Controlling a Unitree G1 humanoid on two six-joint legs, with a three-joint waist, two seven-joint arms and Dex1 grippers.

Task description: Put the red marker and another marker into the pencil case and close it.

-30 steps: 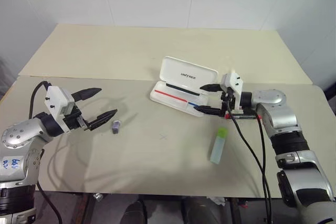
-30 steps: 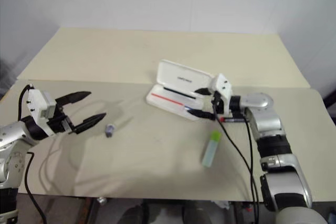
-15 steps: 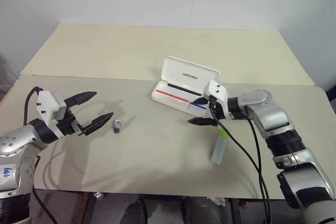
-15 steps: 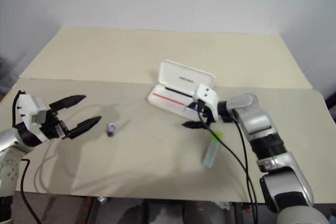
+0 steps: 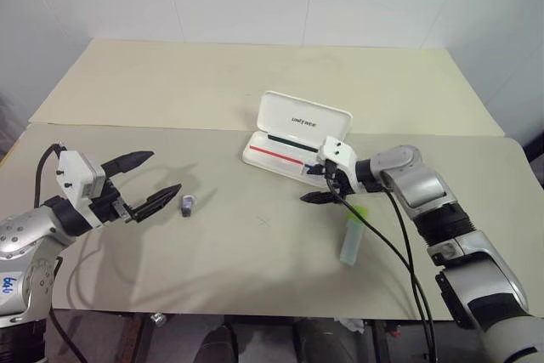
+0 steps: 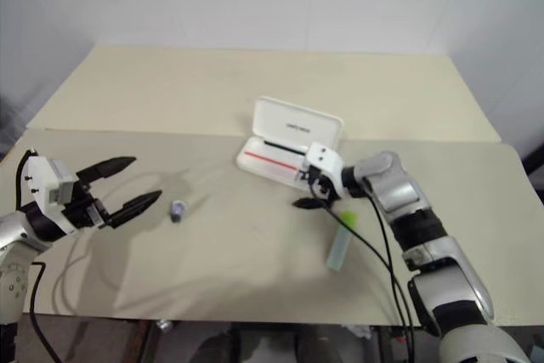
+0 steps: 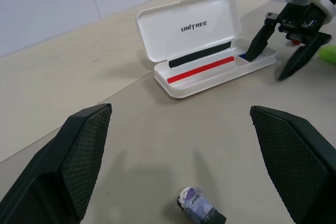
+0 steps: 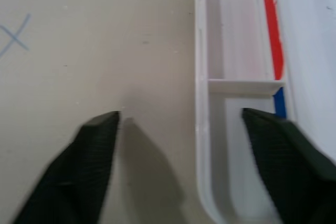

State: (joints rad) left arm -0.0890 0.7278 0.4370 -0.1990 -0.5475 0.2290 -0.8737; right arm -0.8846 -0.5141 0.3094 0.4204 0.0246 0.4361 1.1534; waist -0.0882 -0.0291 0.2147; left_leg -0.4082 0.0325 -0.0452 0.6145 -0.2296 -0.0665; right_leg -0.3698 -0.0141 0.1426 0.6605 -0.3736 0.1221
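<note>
The white pencil case (image 5: 280, 157) lies open at mid-table, its lettered lid (image 7: 186, 30) raised and a red-and-blue stripe inside. My right gripper (image 5: 316, 184) is open at the case's near right corner. One finger is over the tray's end (image 8: 239, 129) and the other over the bare table, with nothing between them. The pale green marker (image 5: 353, 237) lies on the table just right of that gripper. My right arm hides the red marker, though a sliver of red (image 7: 295, 40) under that hand may be it. My left gripper (image 5: 166, 171) hangs open at the far left.
A small grey-blue stubby object (image 5: 188, 205) lies just in front of the left fingertips. A black cable (image 5: 387, 244) from the right wrist crosses the green marker. A faint blue cross (image 5: 264, 221) marks the table (image 5: 255, 261). A second cream board (image 5: 255, 74) lies behind.
My right gripper has swung left and down, from beside the case's right end to its near right corner, and its fingers stand closer together. The left arm has shifted a little left and toward the near edge.
</note>
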